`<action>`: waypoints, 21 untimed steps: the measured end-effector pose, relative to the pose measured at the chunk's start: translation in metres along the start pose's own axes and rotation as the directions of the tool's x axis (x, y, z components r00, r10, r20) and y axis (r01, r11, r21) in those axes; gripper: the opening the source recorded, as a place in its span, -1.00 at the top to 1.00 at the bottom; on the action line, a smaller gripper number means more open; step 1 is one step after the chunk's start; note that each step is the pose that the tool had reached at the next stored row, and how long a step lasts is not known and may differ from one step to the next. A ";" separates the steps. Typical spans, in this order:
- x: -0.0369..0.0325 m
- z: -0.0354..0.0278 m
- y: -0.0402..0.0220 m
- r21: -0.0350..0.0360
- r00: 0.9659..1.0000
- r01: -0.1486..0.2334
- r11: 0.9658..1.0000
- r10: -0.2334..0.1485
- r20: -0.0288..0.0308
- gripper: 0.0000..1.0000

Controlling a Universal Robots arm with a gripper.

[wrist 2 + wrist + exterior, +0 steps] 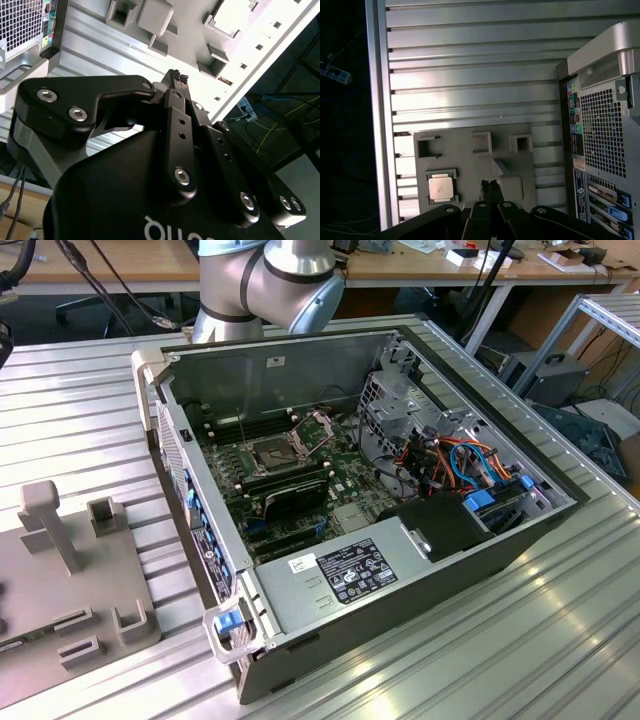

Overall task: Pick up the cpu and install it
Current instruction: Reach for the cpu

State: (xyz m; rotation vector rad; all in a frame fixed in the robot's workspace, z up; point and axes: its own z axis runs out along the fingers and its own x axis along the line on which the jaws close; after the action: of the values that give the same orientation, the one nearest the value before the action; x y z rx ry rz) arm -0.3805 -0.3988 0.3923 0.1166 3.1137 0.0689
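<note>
Progress is judged to be at the outset. In the first wrist view the cpu (442, 188), a small thin square chip with a pale grey-tan metallic face, is seen seated flat in a bracketed nest of a grey moulded fixture plate (460, 157) laid on the ribbed aluminium table (470, 60). The black two-fingered pincer (490, 186) is held over the plate, near the chip but apart from it, clenched on nothing. In the second wrist view its fingertips (176, 85) are shown pressed together. In the exterior view the open dark grey computer case (480, 570) is set on the table, and the dark square socket (275, 452) on its green motherboard (345, 465) is seen with its metal frame raised and appears unfilled. Pick-up and installation are therefore both left to be done.
</note>
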 end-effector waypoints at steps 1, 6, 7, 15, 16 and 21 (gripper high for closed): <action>0.0008 0.0001 -0.0001 0.000 1.000 0.000 1.000 0.000 0.000 0.79; 0.0077 0.0006 -0.0006 0.000 1.000 0.000 1.000 0.000 0.000 0.79; 0.0094 0.0009 -0.0008 0.000 1.000 0.000 1.000 0.000 0.000 0.79; 0.0201 0.0026 -0.0017 0.000 1.000 0.000 1.000 0.000 0.000 0.79; 0.0202 0.0026 -0.0017 0.000 1.000 0.000 1.000 0.000 0.000 0.79; 0.0205 0.0031 -0.0016 -0.002 1.000 0.000 1.000 0.000 -0.002 0.79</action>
State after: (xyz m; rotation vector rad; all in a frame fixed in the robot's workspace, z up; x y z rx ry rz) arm -0.4010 -0.3988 0.3886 0.1170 3.1151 0.0716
